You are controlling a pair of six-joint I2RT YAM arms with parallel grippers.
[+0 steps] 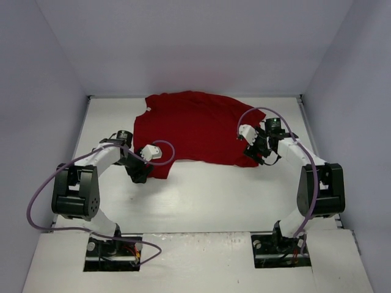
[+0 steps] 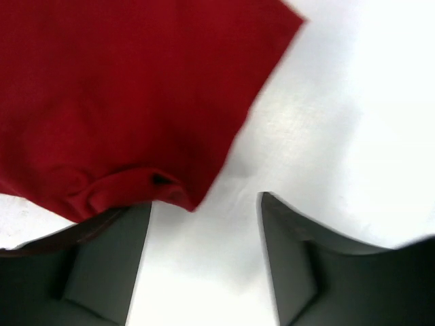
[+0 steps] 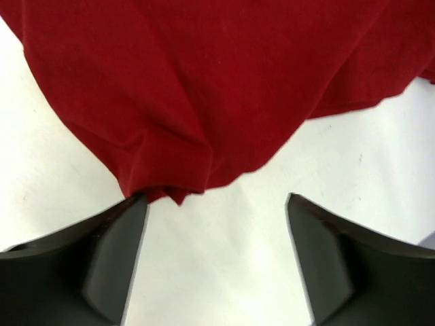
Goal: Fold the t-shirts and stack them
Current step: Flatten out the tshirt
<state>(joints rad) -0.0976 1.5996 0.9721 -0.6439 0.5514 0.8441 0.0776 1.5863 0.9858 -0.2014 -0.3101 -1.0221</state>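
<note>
Both left tool and right tool are apart at the t-shirt hem; push one finger under before closing.

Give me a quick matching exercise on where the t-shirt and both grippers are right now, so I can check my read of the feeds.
Things:
1 left gripper
2 right gripper
3 t-shirt
4 table

States:
A dark red, spread out toward the far side
B white
C open, at the shirt's near right corner
D open, at the shirt's near left corner

Pairs: 1-D, 2-C, 3-A, 4-B
</note>
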